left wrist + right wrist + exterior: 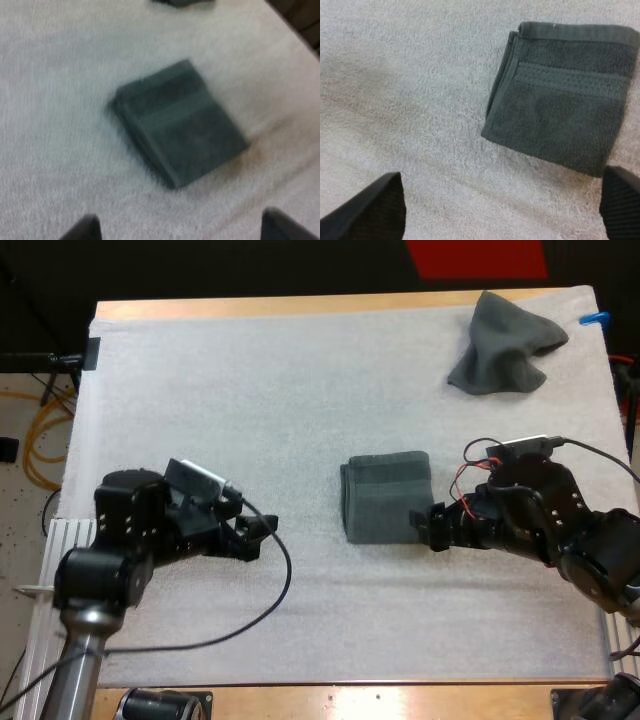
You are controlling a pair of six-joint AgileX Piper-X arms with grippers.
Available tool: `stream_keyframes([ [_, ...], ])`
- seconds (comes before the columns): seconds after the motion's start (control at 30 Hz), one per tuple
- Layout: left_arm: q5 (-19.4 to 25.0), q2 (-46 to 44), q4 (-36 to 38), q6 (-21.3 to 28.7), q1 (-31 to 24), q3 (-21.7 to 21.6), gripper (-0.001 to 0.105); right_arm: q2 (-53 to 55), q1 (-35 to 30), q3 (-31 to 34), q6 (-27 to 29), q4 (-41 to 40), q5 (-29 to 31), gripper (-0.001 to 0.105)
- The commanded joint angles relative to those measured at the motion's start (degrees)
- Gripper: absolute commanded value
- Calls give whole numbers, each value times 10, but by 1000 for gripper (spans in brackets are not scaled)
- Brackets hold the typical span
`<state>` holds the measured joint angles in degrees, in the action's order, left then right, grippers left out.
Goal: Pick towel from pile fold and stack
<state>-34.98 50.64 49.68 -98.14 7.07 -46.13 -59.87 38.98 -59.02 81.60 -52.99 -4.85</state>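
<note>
**Limp towel, both grippers wide**

The crumpled towel (505, 345) lay at the mat's (250, 390) far right corner: soft, light, best pinched on a raised fold. The folded towel (387, 495) lay mid-mat. My right gripper (430, 530) gaped high above its right edge; my left gripper (260, 536) gaped well apart.

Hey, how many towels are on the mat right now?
2. A folded towel lies near the middle of the mat; a crumpled towel sits at its far right corner. The folded one's layers may hide another.
</note>
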Motion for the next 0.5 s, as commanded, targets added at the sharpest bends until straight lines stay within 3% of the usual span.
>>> stream_keyframes([
  [0.0,6,20,-20,1,0,1,63,3,0,-1,5,-4,3,77],
  [0.1,4,73,-40,-5,0,1,71,3,0,-1,5,-4,3,77],
  [0.23,6,152,-83,-25,5,1,72,3,0,-1,5,-4,2,77],
  [0.47,5,303,-207,-110,52,1,72,3,0,-1,5,-4,-1,77],
])
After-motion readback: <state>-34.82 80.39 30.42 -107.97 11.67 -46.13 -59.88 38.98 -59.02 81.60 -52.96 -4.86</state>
